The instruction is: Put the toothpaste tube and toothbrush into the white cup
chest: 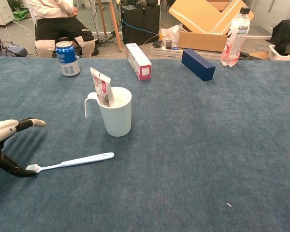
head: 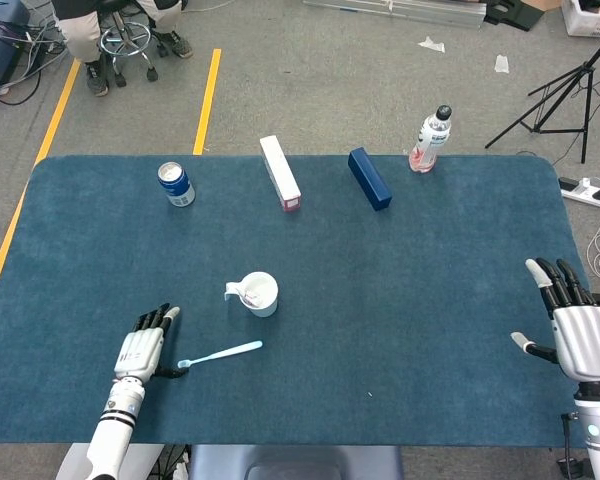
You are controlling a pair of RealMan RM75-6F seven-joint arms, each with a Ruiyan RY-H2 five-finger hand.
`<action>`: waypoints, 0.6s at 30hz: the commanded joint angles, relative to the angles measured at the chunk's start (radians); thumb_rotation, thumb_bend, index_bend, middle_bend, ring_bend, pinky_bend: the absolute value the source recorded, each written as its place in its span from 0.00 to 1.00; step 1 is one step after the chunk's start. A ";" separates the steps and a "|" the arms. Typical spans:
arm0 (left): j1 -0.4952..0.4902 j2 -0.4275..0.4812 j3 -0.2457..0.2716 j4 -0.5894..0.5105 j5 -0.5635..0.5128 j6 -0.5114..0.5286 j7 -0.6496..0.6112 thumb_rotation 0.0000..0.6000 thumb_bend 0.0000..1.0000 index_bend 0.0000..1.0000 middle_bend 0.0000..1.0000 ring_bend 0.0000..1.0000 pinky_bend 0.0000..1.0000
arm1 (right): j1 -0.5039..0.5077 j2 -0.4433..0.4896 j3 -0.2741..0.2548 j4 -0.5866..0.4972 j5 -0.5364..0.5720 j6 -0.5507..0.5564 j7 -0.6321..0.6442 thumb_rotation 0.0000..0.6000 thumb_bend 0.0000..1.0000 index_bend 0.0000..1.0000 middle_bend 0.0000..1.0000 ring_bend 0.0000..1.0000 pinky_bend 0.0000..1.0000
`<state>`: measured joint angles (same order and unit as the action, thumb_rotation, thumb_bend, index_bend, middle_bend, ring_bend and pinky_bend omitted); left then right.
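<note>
A fuzzy blue worktop (head: 400, 280) stands on a grey floor (head: 310, 80) with yellow lines. The smooth white cup (chest: 116, 116) holds a flat toothpaste tube (chest: 99, 86). Left hand (head: 142, 345) spread, its thumb touching the thin toothbrush (chest: 70, 162); right hand (head: 575, 325) spread.

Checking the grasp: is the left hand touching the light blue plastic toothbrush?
Touching: in the chest view, the left hand has its thumb tip on the toothbrush end.

Bright even light, sharp pics
</note>
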<state>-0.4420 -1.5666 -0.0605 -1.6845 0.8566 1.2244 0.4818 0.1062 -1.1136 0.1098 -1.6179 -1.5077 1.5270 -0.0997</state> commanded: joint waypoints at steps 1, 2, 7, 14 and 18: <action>0.002 -0.001 -0.004 0.010 -0.002 0.000 0.002 1.00 0.00 0.00 0.00 0.00 0.00 | 0.000 0.000 0.000 0.000 -0.001 0.000 0.000 1.00 0.00 0.02 0.11 0.03 0.35; 0.003 -0.001 -0.007 0.013 -0.002 0.000 0.000 1.00 0.00 0.00 0.00 0.00 0.00 | 0.000 -0.001 -0.001 0.001 -0.001 0.000 -0.001 1.00 0.00 0.02 0.11 0.03 0.35; 0.002 -0.009 -0.025 0.038 0.005 0.000 -0.007 1.00 0.00 0.00 0.00 0.00 0.00 | 0.001 -0.002 -0.002 0.001 -0.002 -0.002 -0.002 1.00 0.00 0.02 0.11 0.03 0.35; -0.018 -0.043 -0.056 0.106 0.004 -0.018 -0.007 1.00 0.00 0.00 0.00 0.00 0.00 | 0.001 -0.002 -0.002 0.001 -0.002 -0.003 -0.002 1.00 0.00 0.02 0.11 0.03 0.35; -0.032 -0.070 -0.079 0.154 0.008 -0.026 -0.013 1.00 0.00 0.00 0.00 0.00 0.00 | 0.001 -0.001 -0.002 0.001 -0.004 -0.003 0.000 1.00 0.00 0.02 0.11 0.03 0.35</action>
<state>-0.4668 -1.6251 -0.1294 -1.5454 0.8616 1.2024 0.4719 0.1075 -1.1146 0.1075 -1.6169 -1.5116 1.5245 -0.1000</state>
